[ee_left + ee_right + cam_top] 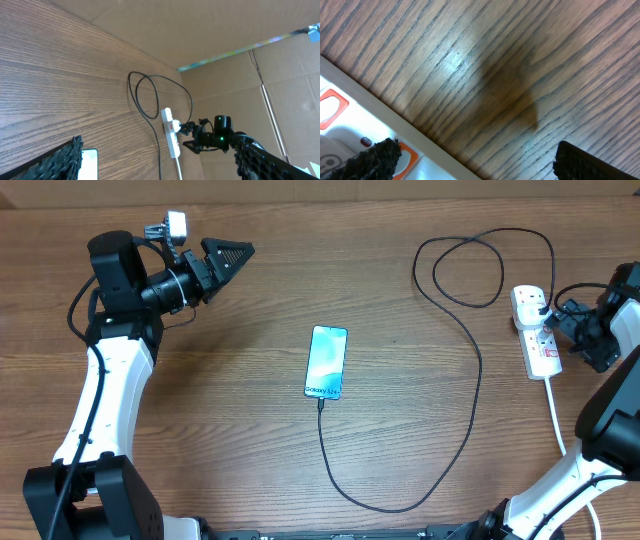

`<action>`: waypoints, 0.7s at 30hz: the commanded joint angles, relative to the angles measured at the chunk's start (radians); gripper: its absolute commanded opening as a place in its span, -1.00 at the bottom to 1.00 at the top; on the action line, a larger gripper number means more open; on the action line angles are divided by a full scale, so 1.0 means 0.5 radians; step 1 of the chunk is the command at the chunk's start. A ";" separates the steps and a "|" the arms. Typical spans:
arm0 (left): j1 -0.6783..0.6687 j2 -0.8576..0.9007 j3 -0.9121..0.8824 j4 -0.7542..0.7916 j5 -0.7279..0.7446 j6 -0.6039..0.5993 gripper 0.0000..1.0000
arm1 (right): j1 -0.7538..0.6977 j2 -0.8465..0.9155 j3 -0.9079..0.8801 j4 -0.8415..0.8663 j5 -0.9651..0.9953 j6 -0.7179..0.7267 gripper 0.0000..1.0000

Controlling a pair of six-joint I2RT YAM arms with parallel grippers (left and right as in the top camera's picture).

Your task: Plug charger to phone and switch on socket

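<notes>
The phone (327,362) lies face up mid-table, its "Galaxy S24" end toward the front. The charger cable (470,395) runs from the phone's near end, curves round the front and loops at the back right. Its white plug (541,308) sits in the white socket (535,345). My right gripper (560,322) is open, with one finger over the socket's orange-red switch (407,154) and the other over bare table. In the right wrist view (485,167) nothing is between its fingers. My left gripper (228,255) is open and empty, raised at the back left. The left wrist view shows the phone's corner (90,162), the socket (171,132) and the cable loop (150,95).
A thick white cord (556,415) runs from the socket toward the front right. Cardboard walls (225,30) stand behind the table's far edge. Bare wood tabletop (220,400) lies between the left arm and the phone.
</notes>
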 commanded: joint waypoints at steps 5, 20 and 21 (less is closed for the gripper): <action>0.001 -0.056 0.022 0.008 0.001 0.046 1.00 | 0.023 0.045 -0.019 -0.130 -0.121 -0.040 1.00; 0.001 -0.056 0.022 0.008 0.001 0.046 0.99 | 0.023 0.047 -0.022 -0.185 -0.203 -0.048 1.00; 0.001 -0.056 0.022 0.008 0.001 0.046 1.00 | 0.023 0.047 -0.022 -0.187 -0.203 -0.049 1.00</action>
